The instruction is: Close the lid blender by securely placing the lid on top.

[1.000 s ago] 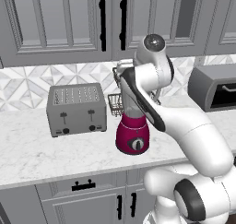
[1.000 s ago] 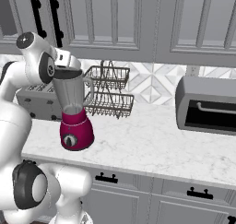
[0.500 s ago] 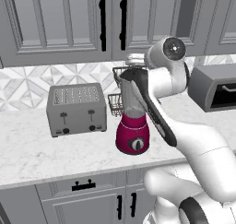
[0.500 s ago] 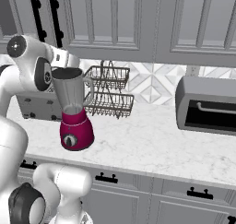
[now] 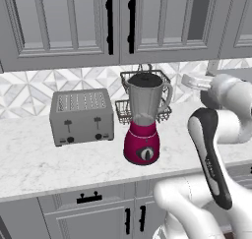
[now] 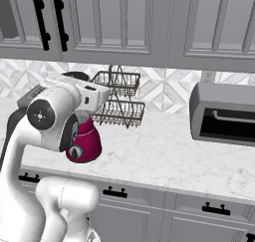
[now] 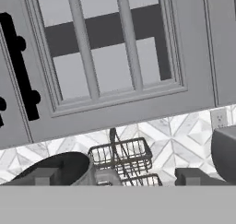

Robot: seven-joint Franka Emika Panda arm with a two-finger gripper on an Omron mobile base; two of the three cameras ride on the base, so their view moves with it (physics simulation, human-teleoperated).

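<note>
Left to right on the counter (image 5: 29, 169): the grey toaster (image 5: 81, 116) with 2 levers, then the blender (image 5: 144, 118) just beside it, a 2-tier wire rack (image 5: 129, 105) close behind the jar. Further right, in the right base view, a dark toaster oven (image 6: 224, 114) sits well apart from the rest.

The blender stands upright, magenta base on the counter, clear jar on top, handle to its right. A black disc, taken to be the lid (image 5: 143, 79), lies flat across the jar mouth. It looks level, with no visible gap or overhang.

The arm is off to the right of the blender, not touching it. In the hand view the 2 finger tips (image 7: 46, 177) of the tool (image 7: 115, 178) stand wide apart with nothing between them; the jar's dark top (image 7: 60, 168) lies low at left.

Judgement: placement appears done. Whether the lid is pressed fully home cannot be told. What is left, at most, is confirming the seat.
</note>
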